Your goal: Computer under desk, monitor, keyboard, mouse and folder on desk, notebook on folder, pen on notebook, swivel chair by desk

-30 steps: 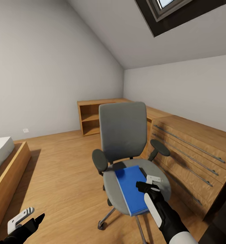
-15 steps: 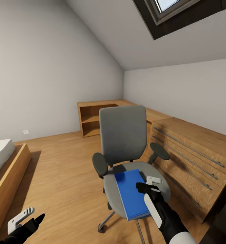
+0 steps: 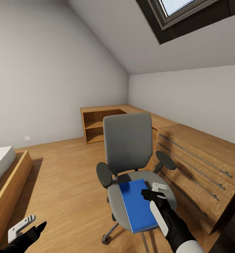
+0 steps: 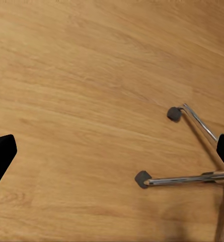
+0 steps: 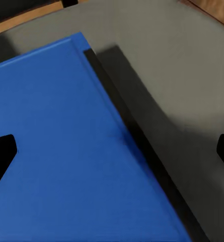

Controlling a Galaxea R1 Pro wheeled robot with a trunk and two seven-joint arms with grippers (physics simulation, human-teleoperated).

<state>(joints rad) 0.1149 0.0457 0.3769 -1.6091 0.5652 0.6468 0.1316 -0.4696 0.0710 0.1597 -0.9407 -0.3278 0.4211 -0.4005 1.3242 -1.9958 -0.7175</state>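
A bright blue rectangular folder (image 3: 138, 204) lies flat on the grey seat of the swivel chair (image 3: 128, 140), an office chair with black padded armrests and a chrome star base on castors. The folder's long axis runs from the backrest toward the front edge of the seat, its near corner reaching the seat's front rim. In the right wrist view the blue cover (image 5: 66, 151) sits directly below the camera, its long edge running diagonally, a thin dark line beneath that edge; whether that is part of the folder or only shadow cannot be told.

The right gripper (image 3: 153, 192), black with white trim, hovers just above the seat at the folder's right edge. Its dark fingertips (image 5: 1, 154) show spread wide at the sides of the wrist view, grasping nothing. This arm is by far the nearer one.

The left gripper (image 3: 26, 225) hangs low over the wooden floor, well apart from the chair, also parted and holding nothing. Its wrist view looks down on two chrome chair legs (image 4: 192, 151).

A light wooden dresser (image 3: 198, 161) with long bar handles stands just beside the chair.
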